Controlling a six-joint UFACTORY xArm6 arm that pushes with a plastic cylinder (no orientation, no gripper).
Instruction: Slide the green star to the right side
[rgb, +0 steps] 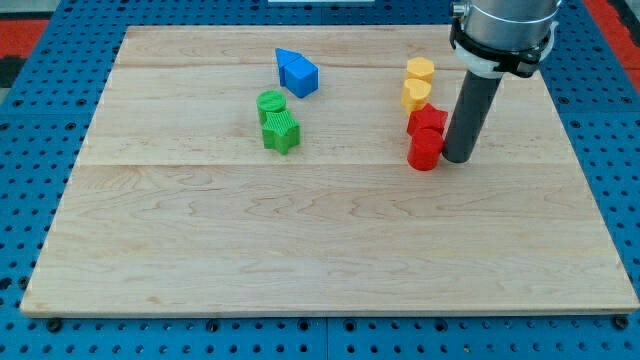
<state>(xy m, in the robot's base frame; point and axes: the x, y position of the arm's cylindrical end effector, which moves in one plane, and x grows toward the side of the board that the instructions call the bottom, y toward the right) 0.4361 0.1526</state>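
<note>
The green star (281, 132) lies left of the board's middle, touching a green cylinder (270, 103) just above it. My tip (460, 158) rests on the wooden board (320, 250) at the view's right, far to the right of the green star. It stands right beside a red cylinder (425, 150), touching or nearly touching its right side.
A red block (426, 121) sits just above the red cylinder. Two yellow blocks (419, 71) (416, 94) stand above that. A blue block (297, 72) lies above the green pair. The board's right edge is near the rod.
</note>
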